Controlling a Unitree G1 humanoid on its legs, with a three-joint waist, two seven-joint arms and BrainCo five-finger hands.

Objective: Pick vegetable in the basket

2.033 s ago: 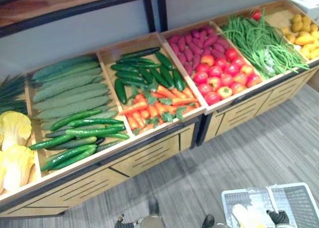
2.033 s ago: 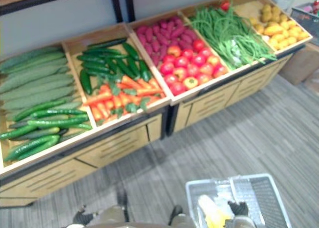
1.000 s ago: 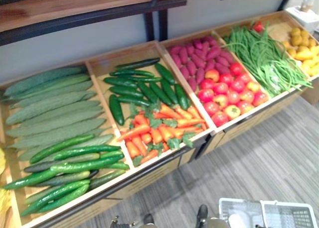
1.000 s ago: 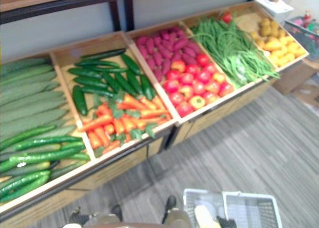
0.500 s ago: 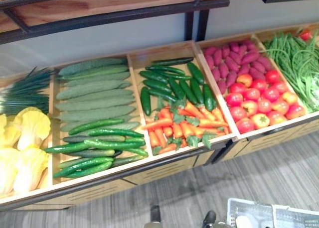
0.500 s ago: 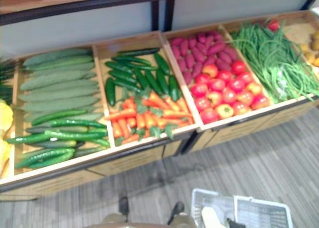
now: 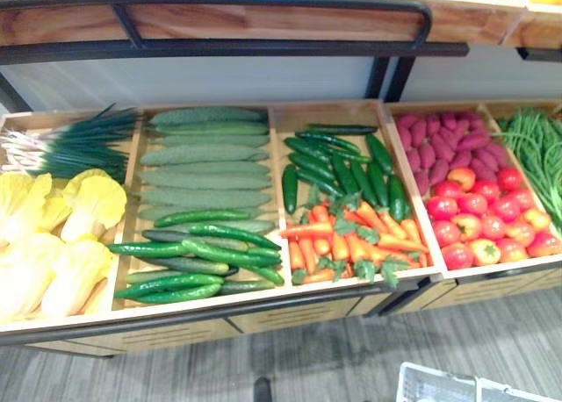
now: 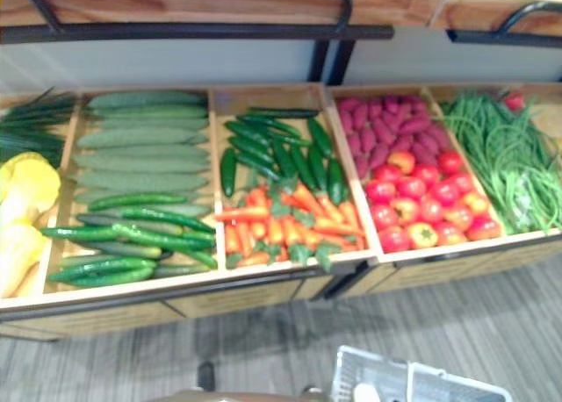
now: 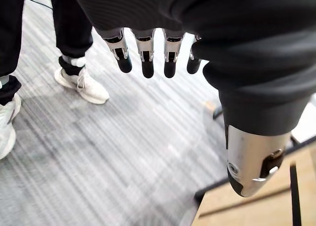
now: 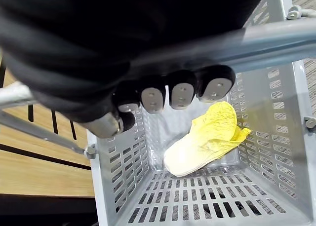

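A long wooden stand [image 7: 290,314] carries open bins side by side, with a wooden shelf [image 7: 219,20] on a dark rail above it. Grey striped floor [image 7: 334,358] lies in front of the stand.

At the stand's left end sit yellow cabbages [image 7: 53,244], with green onions [image 7: 70,143] at the back of that bin. The next bin toward the stand's middle holds long pale cucumbers [image 7: 202,169] behind and dark cucumbers [image 7: 198,257] at the stand's front edge. In the stand's middle bin, short dark cucumbers [image 7: 338,165] lie at the back and carrots [image 7: 351,244] at the front. Right of the stand's middle come purple sweet potatoes [image 7: 443,139] behind tomatoes [image 7: 492,218], and green beans [image 7: 540,152] lie to the right of them.

A grey plastic basket [image 10: 123,162] hangs in front of the stand, before its tomato bin. The right hand [image 10: 150,97] grasps the basket's handle [image 10: 276,41], fingers curled round the bar. On the basket's floor lies one yellow cabbage leaf [image 10: 205,139], apart from the hand.

The left hand [image 9: 146,48] hangs over the floor beside the stand's corner, fingers straight and holding nothing. A person's legs and white shoes [image 9: 81,83] stand on the floor, away from the stand.
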